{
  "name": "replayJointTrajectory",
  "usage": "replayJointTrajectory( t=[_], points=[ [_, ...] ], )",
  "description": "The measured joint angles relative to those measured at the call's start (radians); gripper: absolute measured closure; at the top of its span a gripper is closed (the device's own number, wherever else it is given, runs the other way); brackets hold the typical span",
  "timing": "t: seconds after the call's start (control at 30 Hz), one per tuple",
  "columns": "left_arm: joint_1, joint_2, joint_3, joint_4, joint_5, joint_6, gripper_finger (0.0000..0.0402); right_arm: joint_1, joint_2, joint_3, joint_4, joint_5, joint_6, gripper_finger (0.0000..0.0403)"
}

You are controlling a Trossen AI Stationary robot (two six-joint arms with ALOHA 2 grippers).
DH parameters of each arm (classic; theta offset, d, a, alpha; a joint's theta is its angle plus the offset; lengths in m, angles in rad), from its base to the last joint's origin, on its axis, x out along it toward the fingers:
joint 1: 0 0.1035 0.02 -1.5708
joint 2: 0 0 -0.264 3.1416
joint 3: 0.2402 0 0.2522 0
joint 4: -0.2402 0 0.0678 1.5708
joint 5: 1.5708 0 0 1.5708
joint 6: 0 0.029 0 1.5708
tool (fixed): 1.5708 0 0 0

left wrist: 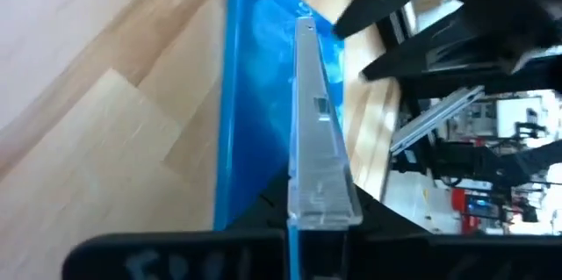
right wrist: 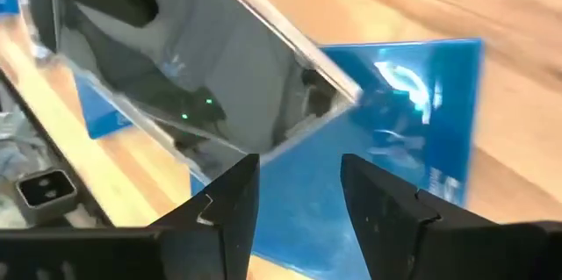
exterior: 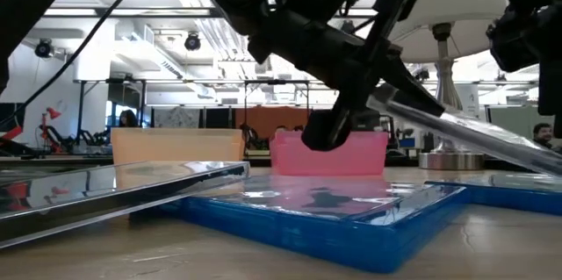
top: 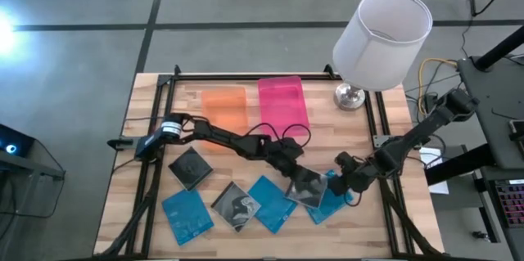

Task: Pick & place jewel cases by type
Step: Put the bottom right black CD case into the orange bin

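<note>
Clear, thin case (top: pixel 307 186) over blue case (top: pixel 332 204)

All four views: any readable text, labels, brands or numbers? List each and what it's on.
None can be read.
Blue jewel case: faint pale marks near one edge, too blurred to read.
Left gripper: smeared pale marks on its body, unreadable.
Clear jewel case held in the left gripper: no print visible.
Orange tray, pink tray, lamp: no lettering visible.
</note>
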Motion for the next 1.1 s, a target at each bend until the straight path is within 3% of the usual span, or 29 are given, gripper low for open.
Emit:
replayJointTrajectory(
  t=[0.27,0.43,0.6,0.93,1.1],
  points=[
    [0.003,-0.137,-0.002,-0.254,-0.150,0.091,0.0400,0.016,-0.182,0.000,-0.195,0.026,0.033,0.0245],
    [0.005,-0.315,-0.066,-0.387,-0.267,0.140,0.0401,0.016,-0.242,0.000,-0.216,0.078,0.026,0.0253],
    [0.014,-0.546,-0.218,-0.497,-0.333,0.129,0.0401,0.015,-0.234,-0.003,-0.224,0.089,0.017,0.0260],
    [0.124,-1.061,-0.604,-0.589,-0.610,-0.109,0.0401,0.015,-0.197,-0.007,-0.223,0.086,0.006,0.0266],
    [0.170,-1.222,-0.745,-0.545,-0.914,-0.399,0.0401,0.004,-0.196,-0.007,-0.223,0.089,0.019,0.0268]
  ],
)
